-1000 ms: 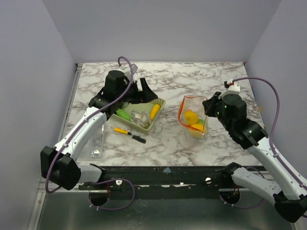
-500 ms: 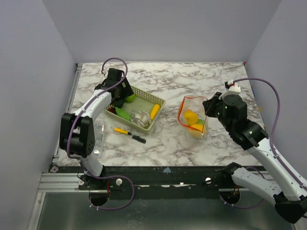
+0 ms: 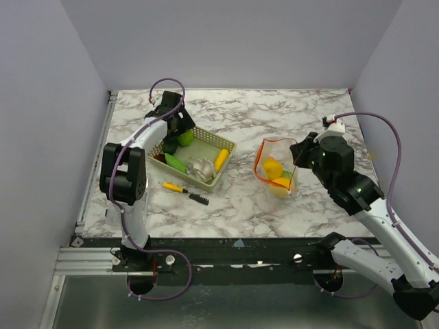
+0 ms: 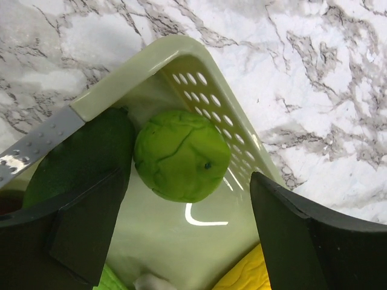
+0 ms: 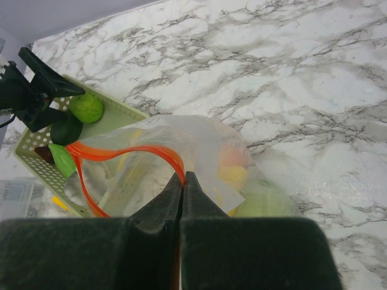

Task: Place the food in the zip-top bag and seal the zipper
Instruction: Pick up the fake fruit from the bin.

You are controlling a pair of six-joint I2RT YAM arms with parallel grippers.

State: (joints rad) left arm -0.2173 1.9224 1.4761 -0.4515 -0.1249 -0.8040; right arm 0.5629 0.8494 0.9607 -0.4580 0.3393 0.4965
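Where the counter (image 3: 233, 116) runs toward its right edge, the zip-top bag (image 3: 288, 164) stands with its mouth upward, and the zipper (image 5: 121, 152) gapes in an orange-red loop.
Contents: one yellow food piece (image 3: 273, 166), with further yellow and pale green pieces below it.
Right gripper (image 5: 182, 181): fingers pressed fully together on the zipper at the rim's right side.
Pale green basket (image 4: 151, 57), left of centre toward the far-left corner, holds a round light green fruit (image 4: 181, 155), a dark green piece (image 4: 84, 157) just beside it, and an orange-yellow corn (image 3: 221, 160).
Left gripper (image 3: 180, 127): jaws spread wide, one on either side of the round fruit, gripping nothing.
Yellow-and-black brush (image 3: 177, 187) lies just beside the basket's near edge.
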